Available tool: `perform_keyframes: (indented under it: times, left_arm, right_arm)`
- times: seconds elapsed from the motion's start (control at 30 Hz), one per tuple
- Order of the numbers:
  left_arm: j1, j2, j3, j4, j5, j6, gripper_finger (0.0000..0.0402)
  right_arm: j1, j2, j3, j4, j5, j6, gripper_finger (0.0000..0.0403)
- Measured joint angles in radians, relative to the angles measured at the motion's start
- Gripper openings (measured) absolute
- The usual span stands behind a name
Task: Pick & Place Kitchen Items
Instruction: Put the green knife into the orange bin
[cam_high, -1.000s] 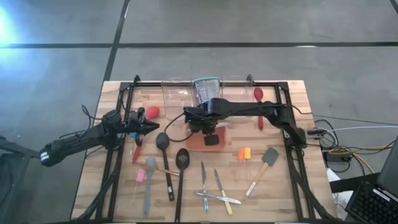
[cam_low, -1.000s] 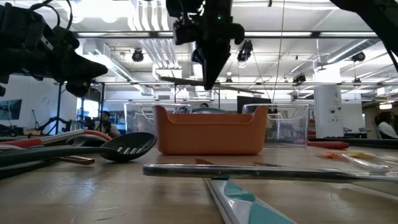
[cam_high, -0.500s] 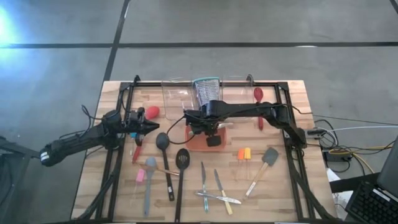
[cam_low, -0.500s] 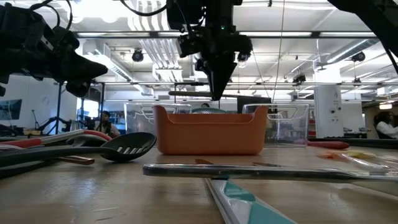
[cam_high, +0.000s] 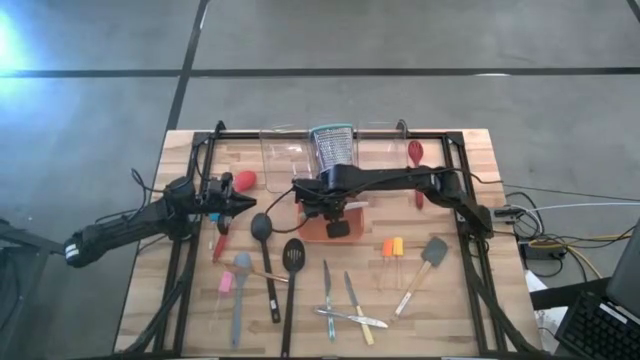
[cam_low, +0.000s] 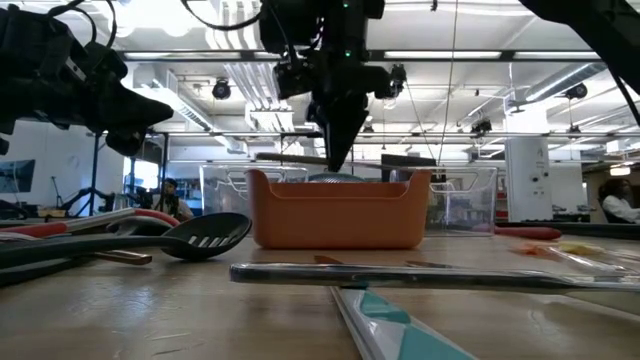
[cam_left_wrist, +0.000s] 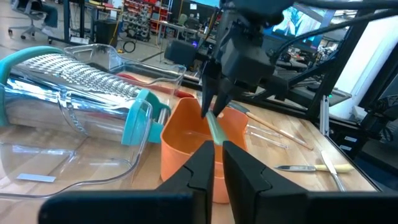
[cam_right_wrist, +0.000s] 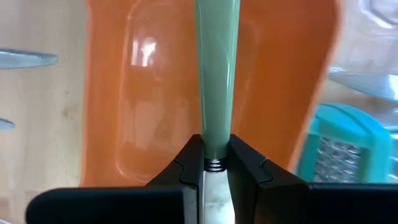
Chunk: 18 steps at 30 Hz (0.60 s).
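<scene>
We see the right gripper (cam_right_wrist: 215, 163) clamped on a green-handled utensil (cam_right_wrist: 215, 74), handle hanging over the orange tray (cam_right_wrist: 106, 93) mid-table, just in front of the steel grater (cam_high: 332, 146). The left gripper (cam_left_wrist: 217, 163) is closed on nothing, parked over the table's left side, pointing at the tray. The other kitchen items (cam_high: 300, 280) lie spread across the near half of the wooden table (cam_high: 180, 300), with a red spoon (cam_high: 416, 160) at the far right.

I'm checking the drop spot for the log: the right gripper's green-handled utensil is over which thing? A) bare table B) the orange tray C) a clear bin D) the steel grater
B: in the right wrist view the green-handled utensil, clamped in the right gripper, hangs over the orange tray.
</scene>
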Motion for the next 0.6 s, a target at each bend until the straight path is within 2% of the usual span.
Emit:
perform_keyframes:
  times: [0.6]
  left_arm:
    - [0.0, 0.0, 0.0, 0.0, 0.0, 0.0, 0.0038]
  right_arm:
    - [0.001, 0.107, -0.003, 0.004, -0.021, -0.015, 0.0034]
